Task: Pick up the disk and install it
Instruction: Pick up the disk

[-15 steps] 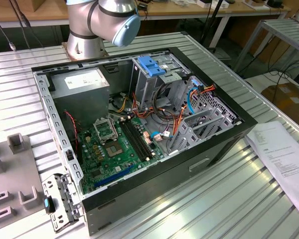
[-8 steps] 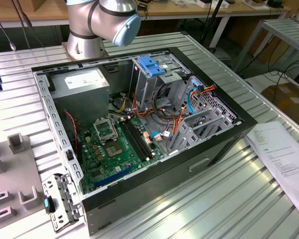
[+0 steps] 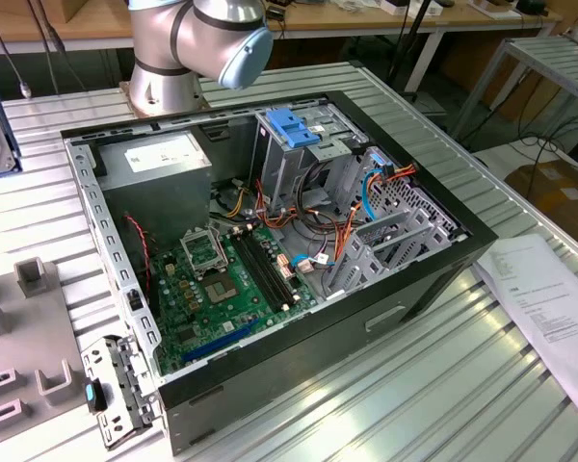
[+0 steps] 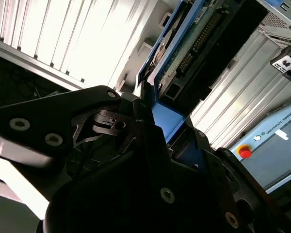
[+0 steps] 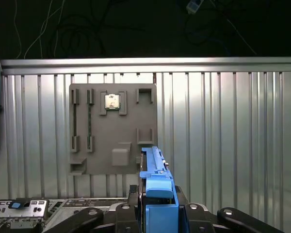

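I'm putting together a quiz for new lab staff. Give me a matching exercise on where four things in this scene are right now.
Things:
1. disk
2. drive cage
3. perforated bracket
4. paper sheet

Places:
A. on the table, at the exterior view's right
B. held in the gripper
C. inside the computer case
D. beside the case's corner, at the exterior view's left

Pairs: 1-B; 2-C; 3-D; 4-A
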Tool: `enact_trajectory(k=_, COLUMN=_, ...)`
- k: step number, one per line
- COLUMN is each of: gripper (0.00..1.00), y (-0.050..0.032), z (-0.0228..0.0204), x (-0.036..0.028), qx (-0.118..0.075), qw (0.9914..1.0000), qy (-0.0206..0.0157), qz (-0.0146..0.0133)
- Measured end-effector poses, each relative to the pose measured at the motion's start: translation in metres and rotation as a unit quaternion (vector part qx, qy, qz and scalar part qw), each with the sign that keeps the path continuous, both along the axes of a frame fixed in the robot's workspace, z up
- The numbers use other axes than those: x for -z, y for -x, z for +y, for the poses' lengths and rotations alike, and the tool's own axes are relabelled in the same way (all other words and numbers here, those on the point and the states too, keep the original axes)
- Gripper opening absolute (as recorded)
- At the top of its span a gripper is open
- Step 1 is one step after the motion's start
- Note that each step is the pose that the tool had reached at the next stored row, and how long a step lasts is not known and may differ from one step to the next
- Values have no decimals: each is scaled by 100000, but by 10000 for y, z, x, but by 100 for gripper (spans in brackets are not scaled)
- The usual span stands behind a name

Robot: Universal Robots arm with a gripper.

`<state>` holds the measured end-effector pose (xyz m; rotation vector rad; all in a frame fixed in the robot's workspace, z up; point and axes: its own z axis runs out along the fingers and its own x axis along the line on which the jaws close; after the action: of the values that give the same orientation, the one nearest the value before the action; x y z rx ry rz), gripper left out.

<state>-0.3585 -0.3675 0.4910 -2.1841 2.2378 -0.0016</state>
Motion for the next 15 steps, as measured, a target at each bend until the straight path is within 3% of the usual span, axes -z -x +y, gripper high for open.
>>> enact_trajectory(k=15, gripper=37, y=-343, z=0, x=0, qx=1, qw=100000, qy=-3, qz=-3)
